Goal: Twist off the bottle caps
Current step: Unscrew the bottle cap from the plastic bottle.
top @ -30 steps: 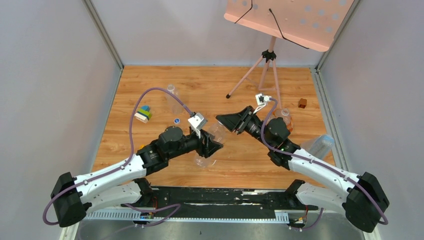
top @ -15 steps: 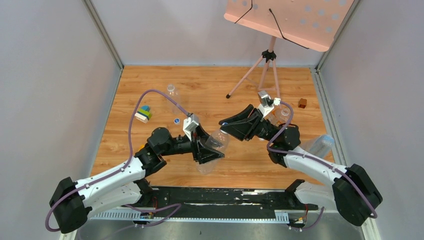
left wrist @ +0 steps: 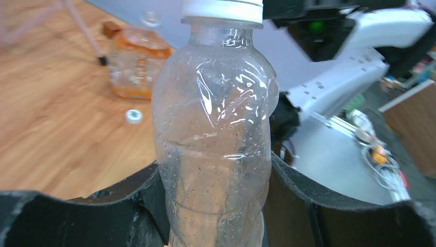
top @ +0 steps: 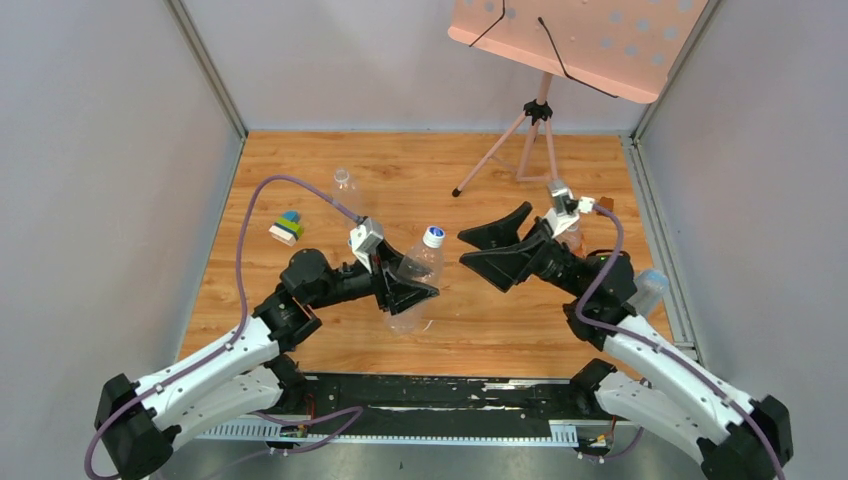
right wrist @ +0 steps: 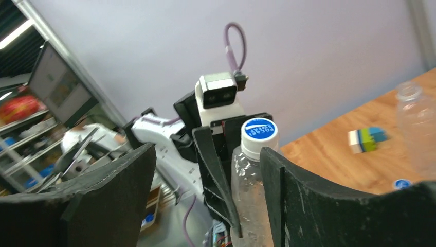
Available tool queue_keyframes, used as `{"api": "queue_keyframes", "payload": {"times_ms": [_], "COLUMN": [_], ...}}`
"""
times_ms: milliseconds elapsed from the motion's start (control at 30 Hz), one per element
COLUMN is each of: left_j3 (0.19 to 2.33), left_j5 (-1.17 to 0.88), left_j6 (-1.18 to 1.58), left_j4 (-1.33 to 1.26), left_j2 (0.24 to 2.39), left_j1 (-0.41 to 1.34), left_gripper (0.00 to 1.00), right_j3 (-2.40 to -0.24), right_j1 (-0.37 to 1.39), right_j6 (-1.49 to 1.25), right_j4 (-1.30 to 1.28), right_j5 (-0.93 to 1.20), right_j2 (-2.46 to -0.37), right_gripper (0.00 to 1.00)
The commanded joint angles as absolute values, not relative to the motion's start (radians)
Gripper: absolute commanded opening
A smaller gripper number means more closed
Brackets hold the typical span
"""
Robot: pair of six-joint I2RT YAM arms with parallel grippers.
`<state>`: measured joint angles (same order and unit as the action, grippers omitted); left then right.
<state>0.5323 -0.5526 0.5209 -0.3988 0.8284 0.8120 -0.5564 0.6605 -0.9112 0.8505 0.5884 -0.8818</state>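
My left gripper (top: 405, 285) is shut on the body of a clear plastic bottle (top: 416, 272), held tilted up above the table. Its cap (top: 433, 237), white with a blue printed top, sits on the neck. In the left wrist view the bottle (left wrist: 216, 128) fills the space between both fingers, the cap (left wrist: 222, 10) at the top edge. My right gripper (top: 466, 249) hangs open just right of the cap, touching nothing. From the right wrist the cap (right wrist: 258, 135) shows between the spread fingers, beyond their tips. A loose white cap (left wrist: 133, 116) lies on the table.
An uncapped clear bottle (top: 345, 190) stands at the back left, coloured blocks (top: 287, 227) near it. An orange-labelled bottle (left wrist: 134, 67) stands behind my right arm, another bottle (top: 645, 290) at the right edge. A brown cube (top: 605, 207) and a music-stand tripod (top: 520, 140) occupy the back right.
My right gripper was shut at the cap; it has opened and drawn back to the right. The left arm rose, and the capped neck now shows free.
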Motion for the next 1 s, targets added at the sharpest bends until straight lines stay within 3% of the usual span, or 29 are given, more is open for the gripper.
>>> {"api": "queue_keyframes", "payload": {"times_ms": [0,333,533,967], "left_j3": [0.615,0.778,0.806,0.777], "left_j5": [-0.361,-0.174,-0.101,-0.156], "left_j6": [0.364,0.057,-0.160,-0.374], "left_j4": [-0.120,0.260,0.344,0.385], "left_j2": [0.777,0.872,0.921,0.918], "left_j1": [0.793,0.869,0.946,1.010], "left_gripper": [0.00,0.00,0.00,0.01], "right_j3": [-0.662,-0.882,-0.839,-0.848], "right_j1": [0.669,0.667,0.665,0.650], "right_j6": [-0.729,-0.612,-0.628,-0.666], "right_j4": [0.390,-0.157,-0.175,-0.218], "right_j5": [0.345,0.280,0.333,0.604], "right_j2": [-0.758,-0.867,-0.894,-0.986], "right_gripper": [0.75,0.75,0.75,0.76]}}
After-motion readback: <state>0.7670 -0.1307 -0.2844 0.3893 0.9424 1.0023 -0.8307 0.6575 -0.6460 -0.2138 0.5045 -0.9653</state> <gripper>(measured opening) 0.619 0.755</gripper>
